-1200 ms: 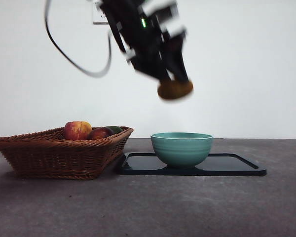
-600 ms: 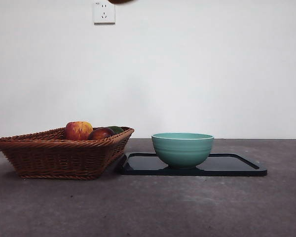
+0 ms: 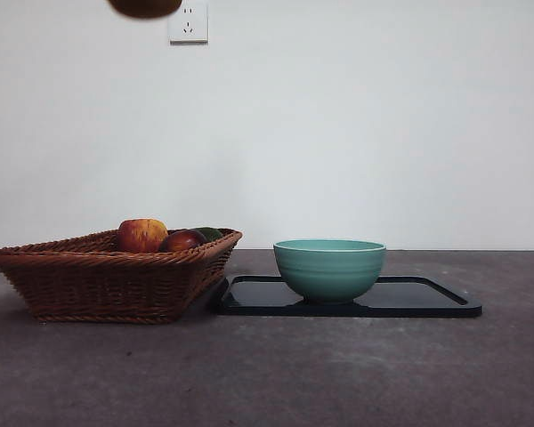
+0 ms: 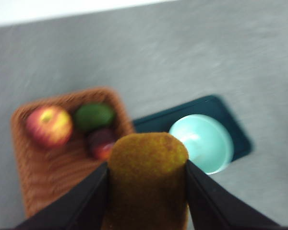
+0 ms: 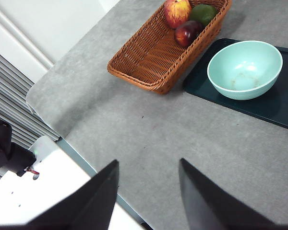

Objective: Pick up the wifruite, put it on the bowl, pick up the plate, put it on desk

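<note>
Clamping the wifruite (image 4: pixel 148 165) between both black fingers (image 4: pixel 89 191), the left gripper (image 4: pixel 146 191) hangs high over the counter (image 3: pixel 267 374); from the front only the fruit's brown underside shows, cut off by the top edge above the basket (image 3: pixel 107 276). The bowl (image 3: pixel 329 267) sits on a dark tray (image 3: pixel 427 301) just beside that basket, which holds a streaked apple (image 3: pixel 141 235), a dark red fruit (image 3: pixel 182 240) and a half-hidden green one (image 5: pixel 203 13). The right gripper (image 5: pixel 149 191) waits apart from the basket, fingers partly open on nothing.
</note>
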You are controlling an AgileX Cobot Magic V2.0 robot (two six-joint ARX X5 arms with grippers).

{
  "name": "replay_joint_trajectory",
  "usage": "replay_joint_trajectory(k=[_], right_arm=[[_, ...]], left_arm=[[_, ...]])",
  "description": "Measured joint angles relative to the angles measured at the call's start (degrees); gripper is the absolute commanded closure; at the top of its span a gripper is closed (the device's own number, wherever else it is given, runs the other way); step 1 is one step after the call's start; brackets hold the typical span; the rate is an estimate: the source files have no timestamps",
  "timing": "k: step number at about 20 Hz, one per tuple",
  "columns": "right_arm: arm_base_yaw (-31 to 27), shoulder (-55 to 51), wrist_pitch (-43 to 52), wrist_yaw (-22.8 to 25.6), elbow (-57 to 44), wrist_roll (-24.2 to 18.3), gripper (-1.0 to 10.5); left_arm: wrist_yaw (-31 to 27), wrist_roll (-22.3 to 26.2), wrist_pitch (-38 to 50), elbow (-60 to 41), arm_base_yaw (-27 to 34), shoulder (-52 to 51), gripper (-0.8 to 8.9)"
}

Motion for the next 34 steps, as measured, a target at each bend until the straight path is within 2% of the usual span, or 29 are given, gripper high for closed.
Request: replay_joint_trajectory(k=[6, 19, 26, 31, 34], right_arm=[[0.00, 0.00, 0.00, 0.92, 0.00, 0.00, 7.5], [0.00, 0.00, 0.02, 0.94, 0.00, -0.02, 7.5], [0.00, 0.00, 0.00, 0.94, 0.00, 0.00, 7.5], [0.00, 0.00, 0.00, 0.94, 0.00, 0.02, 7.5], [0.00, 0.00, 0.00, 0.94, 0.00, 0.02, 7.5]], left_arm=[[-4.24, -3.23, 6.78, -9.60, 0.79, 0.00, 6.31], [-8.81, -11.30, 27.78, -33.75, 0.83, 0.00, 6.31], [-11.63, -12.17, 38.73, -44.44, 0.83, 0.02, 6.31], [-12.48, -11.63, 46.10, -45.42, 0.94, 2.62, 6.31], [-12.48, -11.19, 47.12, -45.42, 0.94, 6.38, 6.31]])
